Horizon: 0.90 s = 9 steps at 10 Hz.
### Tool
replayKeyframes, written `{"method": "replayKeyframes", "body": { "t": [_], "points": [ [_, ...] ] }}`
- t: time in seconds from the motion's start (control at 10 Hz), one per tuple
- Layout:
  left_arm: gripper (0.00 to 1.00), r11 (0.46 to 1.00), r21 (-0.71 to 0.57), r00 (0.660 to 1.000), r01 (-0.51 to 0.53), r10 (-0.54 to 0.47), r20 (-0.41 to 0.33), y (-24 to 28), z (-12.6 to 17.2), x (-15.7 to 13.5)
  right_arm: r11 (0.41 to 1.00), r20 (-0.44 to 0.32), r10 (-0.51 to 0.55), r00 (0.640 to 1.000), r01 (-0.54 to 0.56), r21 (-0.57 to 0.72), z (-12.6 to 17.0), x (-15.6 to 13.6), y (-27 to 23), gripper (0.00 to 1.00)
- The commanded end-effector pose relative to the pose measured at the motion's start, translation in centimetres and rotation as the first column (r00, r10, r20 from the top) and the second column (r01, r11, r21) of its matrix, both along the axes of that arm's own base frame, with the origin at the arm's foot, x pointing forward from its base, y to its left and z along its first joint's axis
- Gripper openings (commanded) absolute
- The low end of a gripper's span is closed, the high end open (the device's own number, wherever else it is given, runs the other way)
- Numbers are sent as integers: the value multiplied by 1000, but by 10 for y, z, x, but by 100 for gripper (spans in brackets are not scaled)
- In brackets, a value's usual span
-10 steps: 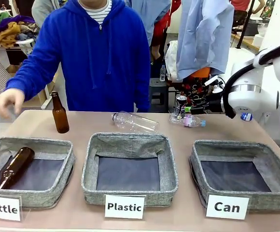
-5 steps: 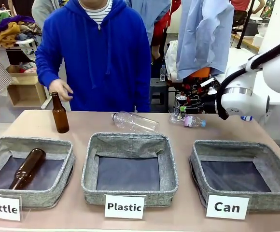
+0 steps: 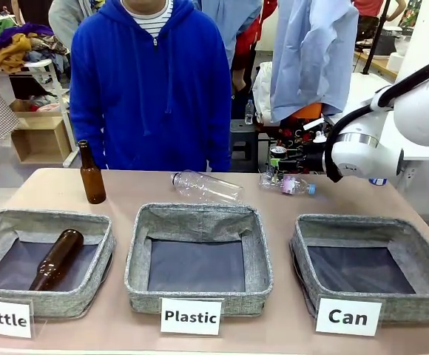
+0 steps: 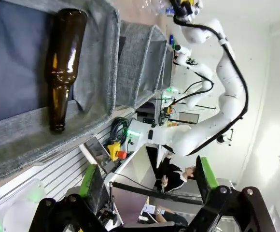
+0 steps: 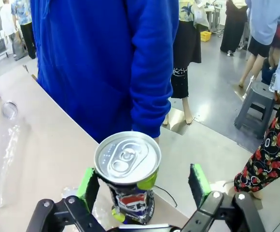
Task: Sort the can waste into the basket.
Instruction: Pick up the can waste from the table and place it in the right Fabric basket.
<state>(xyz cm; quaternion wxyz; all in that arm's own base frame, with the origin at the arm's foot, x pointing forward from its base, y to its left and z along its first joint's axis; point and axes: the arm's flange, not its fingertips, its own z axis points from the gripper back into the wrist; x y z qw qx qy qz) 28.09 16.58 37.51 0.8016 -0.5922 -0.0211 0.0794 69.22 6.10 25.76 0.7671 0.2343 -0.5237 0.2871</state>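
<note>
Crushed can [image 5: 126, 166]: upright (long axis vertical) at the counter's [image 3: 126, 188] far edge, between the right gripper's [image 5: 142, 178] wide-open jaws, against the 9 o'clock pad, ungripped; Can basket [image 3: 362, 222] at 5 o'clock, front view

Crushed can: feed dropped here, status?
Left tool open. Right tool open around crushed can, not clamped. Can basket empty. Small plastic bottle close by.

My front camera sits on the robot's side, facing across the surface [image 3: 126, 188] to the person [image 3: 151, 81]. My left wrist camera, rolled sideways, looks closely over the bottle basket [image 4: 99, 58], shared with front. My right wrist camera faces the person, close behind the can [image 5: 128, 164].
</note>
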Motion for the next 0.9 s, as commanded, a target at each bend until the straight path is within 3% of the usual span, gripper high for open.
{"method": "replayKeyframes", "body": {
  "t": [0.0, 0.1, 0.2, 0.3, 0.6, 0.7, 0.8],
  "points": [
    [100, 999, -42, 999, -30, 31, 23, 17, 14, -6, 999, 20, -26, 999, 25, 37, -3, 9, 5, 100],
    [100, 999, -42, 999, -30, 31, 23, 17, 14, -6, 999, 23, -29, 999, 28, 35, -4, 11, 6, 63],
    [100, 999, -42, 999, -30, 31, 23, 17, 14, -6, 999, 7, -18, 1000, 17, 49, -4, 9, 8, 41],
    [100, 999, -42, 999, -30, 31, 23, 17, 14, -6, 999, 1, -10, 1000, 10, 46, -5, 9, 9, 4],
    [100, 999, -42, 999, -30, 31, 23, 17, 14, -6, 998, 6, -1, 1000, 1, 57, -2, 6, 8, 0],
    [100, 999, -42, 999, -30, 31, 23, 17, 14, -6, 998, 21, 6, 1000, -7, 60, 5, 2, 10, 4],
    [100, 999, -42, 999, -30, 31, 23, 17, 14, -6, 998, 49, 11, 999, -14, 57, 18, -6, 10, 0]
  ]
}}
